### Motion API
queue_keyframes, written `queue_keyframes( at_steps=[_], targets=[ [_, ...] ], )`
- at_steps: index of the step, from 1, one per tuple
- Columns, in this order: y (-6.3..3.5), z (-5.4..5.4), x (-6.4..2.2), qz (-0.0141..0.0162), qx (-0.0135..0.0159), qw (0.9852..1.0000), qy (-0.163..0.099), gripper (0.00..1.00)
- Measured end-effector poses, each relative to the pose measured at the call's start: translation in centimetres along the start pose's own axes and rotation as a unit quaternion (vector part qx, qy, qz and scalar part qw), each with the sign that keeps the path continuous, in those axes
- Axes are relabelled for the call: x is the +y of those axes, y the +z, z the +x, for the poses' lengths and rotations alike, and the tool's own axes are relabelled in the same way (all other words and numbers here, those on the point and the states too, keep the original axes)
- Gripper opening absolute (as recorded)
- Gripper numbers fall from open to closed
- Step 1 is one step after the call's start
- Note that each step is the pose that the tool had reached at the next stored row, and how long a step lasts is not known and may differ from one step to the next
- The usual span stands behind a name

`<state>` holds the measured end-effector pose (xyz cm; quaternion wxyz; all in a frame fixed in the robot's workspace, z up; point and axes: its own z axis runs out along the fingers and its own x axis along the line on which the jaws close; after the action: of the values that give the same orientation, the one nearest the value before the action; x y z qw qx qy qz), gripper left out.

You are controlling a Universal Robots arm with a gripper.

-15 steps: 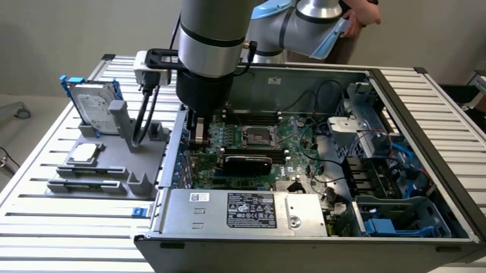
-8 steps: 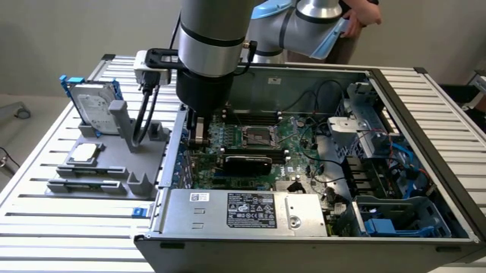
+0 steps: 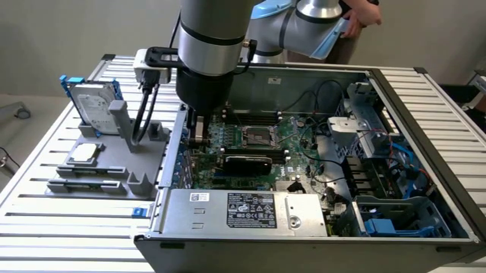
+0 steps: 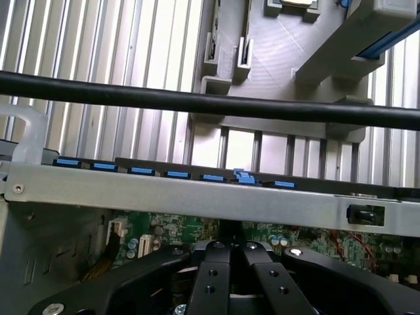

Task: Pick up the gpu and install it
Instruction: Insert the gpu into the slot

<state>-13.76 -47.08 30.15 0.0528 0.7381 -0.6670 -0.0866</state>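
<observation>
The gpu (image 3: 247,164), a small card with a black shroud, stands on its edge on the green motherboard (image 3: 262,135) inside the open computer case (image 3: 425,108). My gripper (image 3: 199,140) points down at the case's wall on the exterior view's left, close to the gpu's end there. Whether it touches the card I cannot tell. In the wrist view the gripper (image 4: 231,254) has its black fingers pressed together with nothing between them, just inside the metal case wall (image 4: 197,193).
A grey fixture (image 3: 102,170) left of the case holds a silver hard drive in a blue frame (image 3: 95,105). A power supply (image 3: 243,210) fills the case's near side. A black cable (image 4: 197,102) crosses the wrist view. A person's hand (image 3: 365,12) is behind the arm.
</observation>
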Motion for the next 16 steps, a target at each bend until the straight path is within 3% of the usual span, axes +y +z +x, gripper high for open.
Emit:
queue_keyframes(
  at_steps=[4,10,16],
  targets=[
    [-0.65,-0.03,0.13,-0.0001,-0.0002,1.0000,0.000,0.11],
    [-0.67,0.38,0.17,-0.0002,0.0001,1.0000,0.000,0.11],
    [-0.38,0.89,0.16,-0.0004,0.0030,1.0000,0.001,0.11]
  ],
)
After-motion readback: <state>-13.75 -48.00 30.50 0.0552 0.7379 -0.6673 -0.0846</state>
